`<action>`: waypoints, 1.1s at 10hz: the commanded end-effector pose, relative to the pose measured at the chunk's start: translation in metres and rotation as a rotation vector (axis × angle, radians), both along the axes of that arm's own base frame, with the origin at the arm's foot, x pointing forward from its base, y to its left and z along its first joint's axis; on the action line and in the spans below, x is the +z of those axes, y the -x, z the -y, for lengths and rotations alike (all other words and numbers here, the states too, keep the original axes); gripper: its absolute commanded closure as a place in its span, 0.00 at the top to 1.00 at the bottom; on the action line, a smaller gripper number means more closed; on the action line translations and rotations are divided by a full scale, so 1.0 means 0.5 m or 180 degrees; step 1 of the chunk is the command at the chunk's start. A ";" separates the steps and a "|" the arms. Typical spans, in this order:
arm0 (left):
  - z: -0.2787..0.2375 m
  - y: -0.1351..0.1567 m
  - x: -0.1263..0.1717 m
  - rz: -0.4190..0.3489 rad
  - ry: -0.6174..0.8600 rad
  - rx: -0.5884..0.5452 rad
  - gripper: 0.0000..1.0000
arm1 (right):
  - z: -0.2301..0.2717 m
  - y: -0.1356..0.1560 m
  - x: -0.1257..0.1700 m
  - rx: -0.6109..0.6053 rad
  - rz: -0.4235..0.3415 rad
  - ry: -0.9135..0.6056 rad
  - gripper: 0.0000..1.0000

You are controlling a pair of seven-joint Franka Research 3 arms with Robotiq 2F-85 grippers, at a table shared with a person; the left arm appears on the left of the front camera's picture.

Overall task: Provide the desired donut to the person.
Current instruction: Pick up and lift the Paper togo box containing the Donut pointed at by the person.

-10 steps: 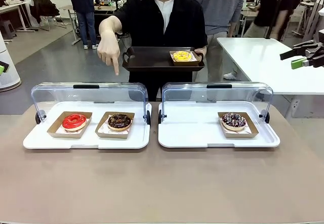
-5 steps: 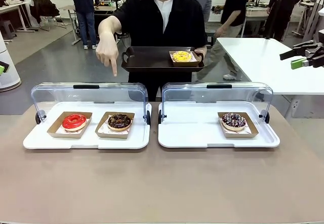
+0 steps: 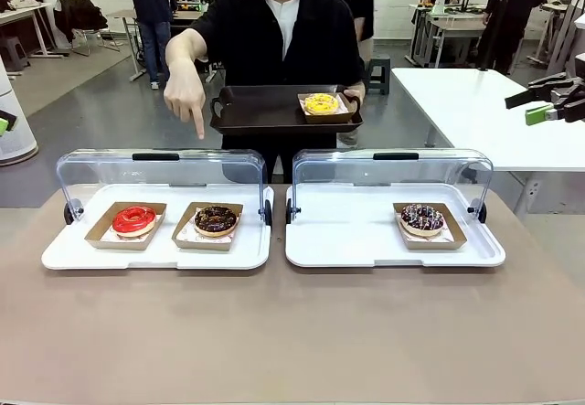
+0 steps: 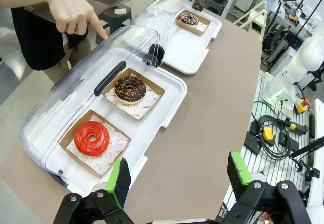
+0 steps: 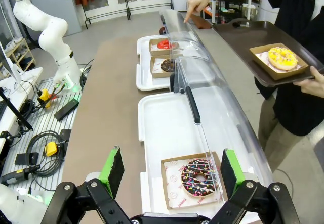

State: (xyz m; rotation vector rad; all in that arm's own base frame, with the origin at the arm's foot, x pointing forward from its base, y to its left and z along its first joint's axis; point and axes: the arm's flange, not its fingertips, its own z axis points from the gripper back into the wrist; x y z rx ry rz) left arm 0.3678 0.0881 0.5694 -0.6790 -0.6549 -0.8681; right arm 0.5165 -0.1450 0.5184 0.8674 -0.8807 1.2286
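L gripper (image 4: pixel 179 172) jaws wide, empty; choc donut (image 4: pixel 130 88) well apart to its right, beside red donut (image 4: pixel 92 138) in left tray (image 3: pixel 155 257), lid raised. R gripper (image 5: pixel 171 167) wide, empty, over sprinkled donut (image 5: pixel 198 177) in right tray (image 3: pixel 366 245). Person's hand (image 4: pixel 73 14) points down at far side of left tray, nearer choc donut; dark tray (image 3: pixel 260 108) holds yellow donut (image 3: pixel 321 103).

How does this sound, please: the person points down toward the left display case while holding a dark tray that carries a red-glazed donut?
One detail is wrong: the front view shows the donut on the dark tray is yellow-glazed, not red. The person's hand does point down toward the left display case.
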 end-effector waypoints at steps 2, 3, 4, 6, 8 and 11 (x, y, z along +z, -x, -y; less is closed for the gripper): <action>0.059 -0.044 0.072 0.0167 -0.0547 -0.0384 1.00 | 0.000 -0.001 -0.001 -0.0021 -0.0019 0.0002 1.00; 0.094 -0.055 0.096 0.0205 -0.0761 -0.0541 1.00 | 0.000 -0.001 -0.001 -0.0021 -0.0019 0.0002 1.00; 0.133 -0.068 0.109 0.0192 -0.1015 -0.0741 1.00 | 0.000 -0.001 -0.001 -0.0021 -0.0019 0.0002 1.00; 0.228 -0.101 0.102 0.0102 -0.1558 -0.1004 1.00 | 0.000 -0.001 -0.001 -0.0021 -0.0019 0.0002 1.00; 0.319 -0.133 0.069 0.0117 -0.1878 -0.1077 1.00 | 0.000 -0.001 -0.001 -0.0021 -0.0019 0.0002 1.00; 0.443 -0.156 0.000 0.0324 -0.2289 -0.1027 1.00 | 0.000 -0.001 -0.001 -0.0021 -0.0019 0.0002 1.00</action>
